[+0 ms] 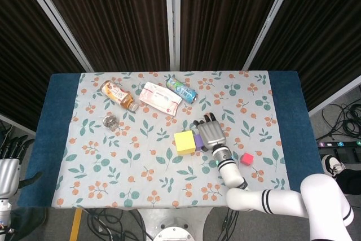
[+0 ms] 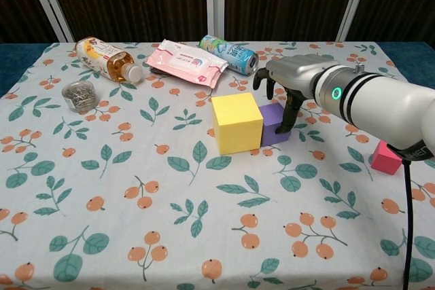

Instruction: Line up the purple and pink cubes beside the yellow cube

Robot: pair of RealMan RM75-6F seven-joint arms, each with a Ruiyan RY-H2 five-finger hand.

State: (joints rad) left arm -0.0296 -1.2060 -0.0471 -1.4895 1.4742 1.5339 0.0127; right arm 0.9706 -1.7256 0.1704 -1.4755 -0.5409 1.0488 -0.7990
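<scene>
The yellow cube [image 1: 183, 141] [image 2: 236, 123] stands mid-table, turned slightly askew. Pressed against its right side is the smaller purple cube [image 1: 198, 142] [image 2: 273, 125]. My right hand [image 1: 210, 134] [image 2: 289, 79] arches over the purple cube and pushes it, thumb down its right face and the other fingers open above and behind it. The pink cube [image 1: 246, 158] [image 2: 388, 156] lies alone further right, near the front. My left hand [image 1: 8, 165] hangs off the table's left end with its fingers straight and nothing in it.
Along the back lie a tea bottle [image 1: 118, 95] [image 2: 105, 58], a pink wipes packet [image 1: 160, 98] [image 2: 185, 63] and a can [image 1: 181, 89] [image 2: 229, 53] on its side. A small shiny jar [image 1: 110, 121] [image 2: 80, 96] sits at the left.
</scene>
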